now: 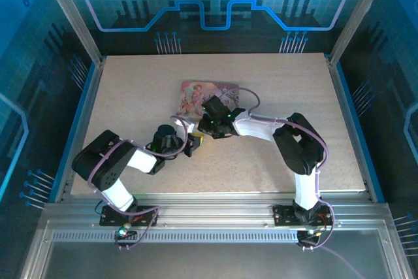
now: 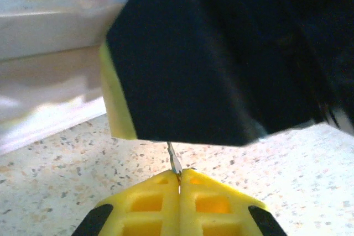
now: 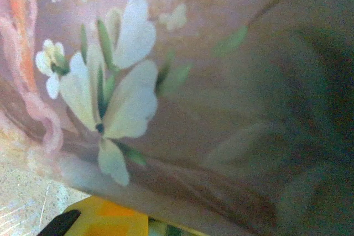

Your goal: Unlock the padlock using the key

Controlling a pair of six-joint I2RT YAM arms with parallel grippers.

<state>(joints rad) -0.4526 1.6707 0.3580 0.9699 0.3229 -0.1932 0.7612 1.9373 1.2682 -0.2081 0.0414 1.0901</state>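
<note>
Nearest us, the left end effector [image 2: 180, 176] presses its yellow fingers [image 2: 149, 203] together on the thin silvery key [image 2: 175, 158], whose tip meets a dark yellow-edged block [image 2: 221, 70] just above the speckled desk [image 2: 298, 175], while the right end effector [image 1: 210, 129] sits at the pink tin [image 3: 182, 81], and we cannot tell its grip.

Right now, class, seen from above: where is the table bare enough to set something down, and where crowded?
Bare: the table left of the pink tin; the right side beyond the right arm; the near strip between it and the left arm. Crowded: the middle, where left gripper and right gripper meet beside the tin.
</note>
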